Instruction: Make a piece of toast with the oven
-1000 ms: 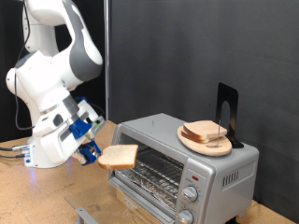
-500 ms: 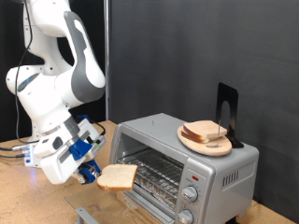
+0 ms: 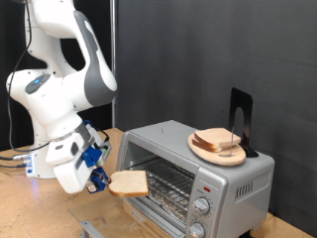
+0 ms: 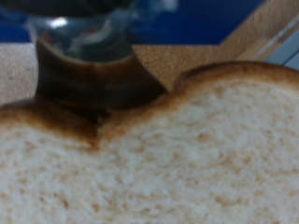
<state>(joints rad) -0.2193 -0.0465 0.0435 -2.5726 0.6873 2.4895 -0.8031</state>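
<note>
Step in hand, as I judge it: loading the oven. My gripper point(image 3: 102, 181) has a piece of toast point(image 3: 129, 182) clamped by one edge and carries it flat, low, just in front of the open mouth of the toaster oven point(image 3: 198, 174), toward the exterior view's left of it. The slice hangs in the air, clear of the table point(image 3: 30, 213); its far edge looks level with, or just short of, the wire rack point(image 3: 163, 183). I can't tell from this angle whether it has crossed the opening.

Jaws: closed down on the slice's crust edge, only as wide as the bread is thick. In the wrist view the slice point(image 4: 159, 159) fills most of the picture, pale crumb with a brown crust, and a dark finger point(image 4: 89, 79) sits against the crust.

What the insertion calls for, in my judgement: keeping the slice level and lined up with the rack so the front edge doesn't catch on the frame of the opening.

Other slices point(image 3: 218, 141) sit stacked on a round wooden plate point(image 3: 213, 155) on the oven's top, beside a black upright stand point(image 3: 239, 117). Two knobs point(image 3: 203, 206) on the front panel at the exterior view's right.

Writing: none readable. Any markings on the oven panel are too small to make out.
</note>
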